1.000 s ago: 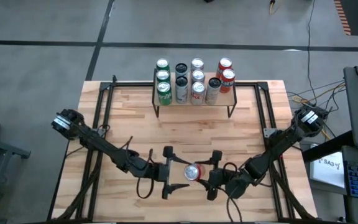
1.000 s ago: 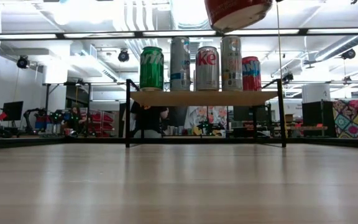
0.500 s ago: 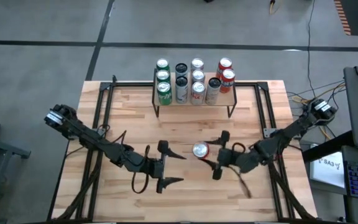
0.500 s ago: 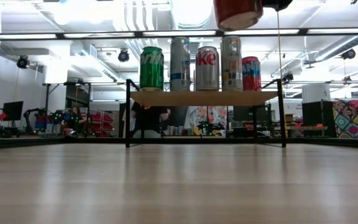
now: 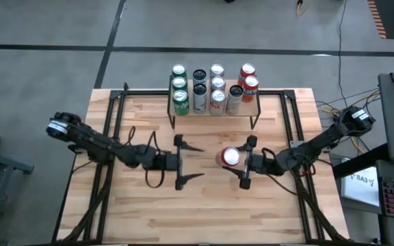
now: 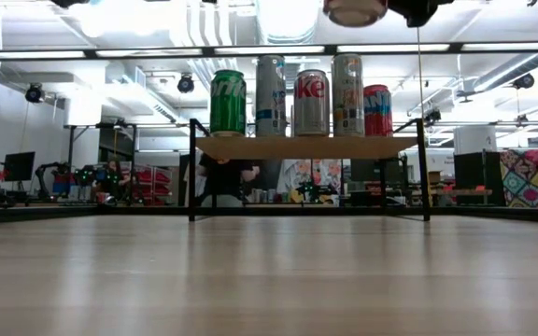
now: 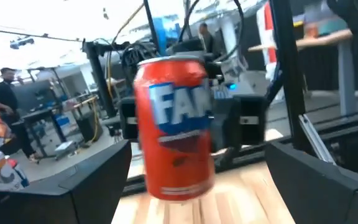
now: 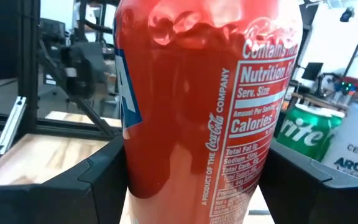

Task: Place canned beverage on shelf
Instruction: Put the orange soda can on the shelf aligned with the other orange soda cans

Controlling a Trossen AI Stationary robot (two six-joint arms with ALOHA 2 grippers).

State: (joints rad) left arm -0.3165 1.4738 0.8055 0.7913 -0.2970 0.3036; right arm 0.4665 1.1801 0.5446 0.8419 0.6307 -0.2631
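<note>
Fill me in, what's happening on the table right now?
The right gripper holds a red Fanta can upright, lifted clear of the table, near the middle and short of the shelf. The shelf already carries rows of cans, green ones at its left end and red ones at its right. The left gripper hangs open and empty just across from the can.

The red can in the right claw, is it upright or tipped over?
Upright. The red can shows its round top from above, and stands vertical between the right claw fingers in the wrist views.
</note>
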